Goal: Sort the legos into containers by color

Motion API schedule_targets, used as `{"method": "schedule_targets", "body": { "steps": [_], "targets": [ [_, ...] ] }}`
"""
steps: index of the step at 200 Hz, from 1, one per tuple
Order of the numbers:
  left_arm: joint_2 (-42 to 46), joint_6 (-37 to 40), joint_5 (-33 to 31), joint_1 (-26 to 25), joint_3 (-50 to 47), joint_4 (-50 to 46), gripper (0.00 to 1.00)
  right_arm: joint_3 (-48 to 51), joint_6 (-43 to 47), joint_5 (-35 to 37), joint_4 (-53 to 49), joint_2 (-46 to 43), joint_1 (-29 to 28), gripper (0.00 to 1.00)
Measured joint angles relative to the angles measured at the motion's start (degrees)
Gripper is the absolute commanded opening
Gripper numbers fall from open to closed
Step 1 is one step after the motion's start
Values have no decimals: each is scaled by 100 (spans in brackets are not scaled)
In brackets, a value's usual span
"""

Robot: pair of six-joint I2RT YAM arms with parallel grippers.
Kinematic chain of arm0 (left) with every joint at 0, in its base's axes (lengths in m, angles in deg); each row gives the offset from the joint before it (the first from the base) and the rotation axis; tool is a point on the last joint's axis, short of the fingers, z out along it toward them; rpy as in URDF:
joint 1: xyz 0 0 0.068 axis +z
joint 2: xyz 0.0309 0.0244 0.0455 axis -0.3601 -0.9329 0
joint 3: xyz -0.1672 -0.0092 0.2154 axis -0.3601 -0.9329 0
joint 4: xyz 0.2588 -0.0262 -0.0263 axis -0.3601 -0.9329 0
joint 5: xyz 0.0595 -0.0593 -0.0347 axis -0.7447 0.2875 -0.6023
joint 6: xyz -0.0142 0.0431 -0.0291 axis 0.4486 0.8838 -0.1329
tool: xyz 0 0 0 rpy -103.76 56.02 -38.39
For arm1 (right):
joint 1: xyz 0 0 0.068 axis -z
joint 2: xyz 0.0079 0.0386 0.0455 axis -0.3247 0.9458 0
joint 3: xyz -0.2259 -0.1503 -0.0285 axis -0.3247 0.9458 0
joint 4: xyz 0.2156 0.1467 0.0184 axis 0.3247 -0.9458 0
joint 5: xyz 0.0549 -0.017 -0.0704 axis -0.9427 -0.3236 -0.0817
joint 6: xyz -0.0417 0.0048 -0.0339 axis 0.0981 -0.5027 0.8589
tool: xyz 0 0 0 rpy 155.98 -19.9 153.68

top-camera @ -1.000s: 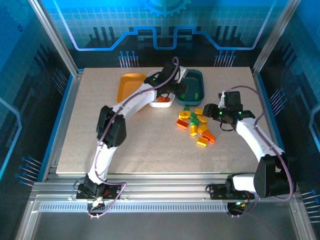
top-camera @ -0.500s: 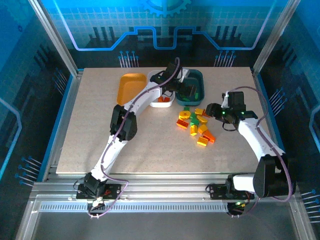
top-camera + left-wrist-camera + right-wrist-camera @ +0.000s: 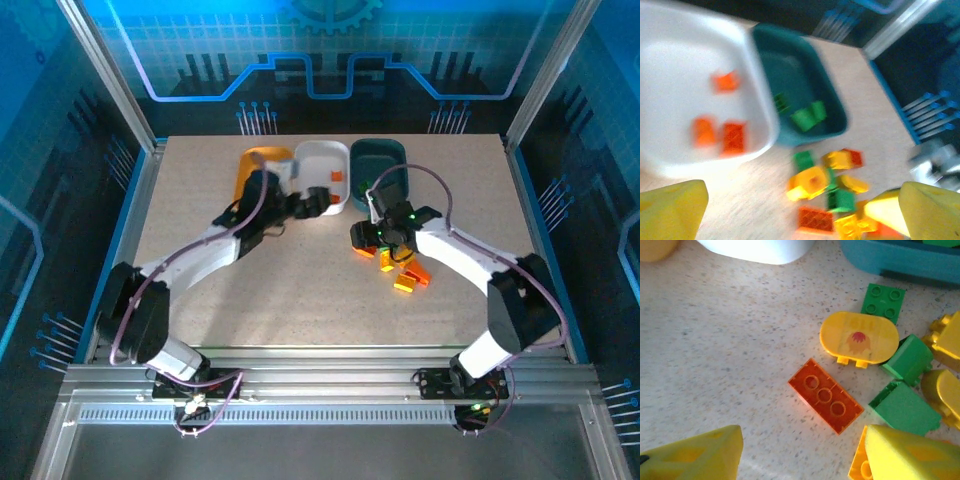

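Nearest, the right gripper, fingers parted and empty, hovers over a flat orange-red plastic brick beside the loose legos. Beyond, the left gripper, fingers wide, faces a white rounded plastic tray holding apparently three orange-red bricks, a dark teal tray with green bricks, and an orange-yellow tray leftmost.

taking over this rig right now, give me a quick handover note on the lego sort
Left gripper: open, empty, near the white tray.
Right gripper: open, empty, low over one orange-red brick in the loose pile.
Done: three orange-red bricks in the white tray, two green bricks in the teal tray.
Orange-yellow tray: no bricks seen in its visible part.
Left: the pile of yellow, green and orange-red bricks on the table in front of the teal tray.
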Motion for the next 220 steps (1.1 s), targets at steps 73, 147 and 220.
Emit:
{"method": "schedule_targets", "body": {
  "steps": [73, 147, 220],
  "targets": [
    [1338, -772, -157, 439, -2170, 118, 99, -1222, 684, 269, -398, 1843, 0, 67],
    [1296, -778, -24, 496, -2159, 173, 99, -994, 693, 68, -417, 1906, -326, 65],
    [1357, -960, 109, 496, -2175, 144, 99, -669, 588, 361, -282, 1856, -767, 33]
  ]
}}
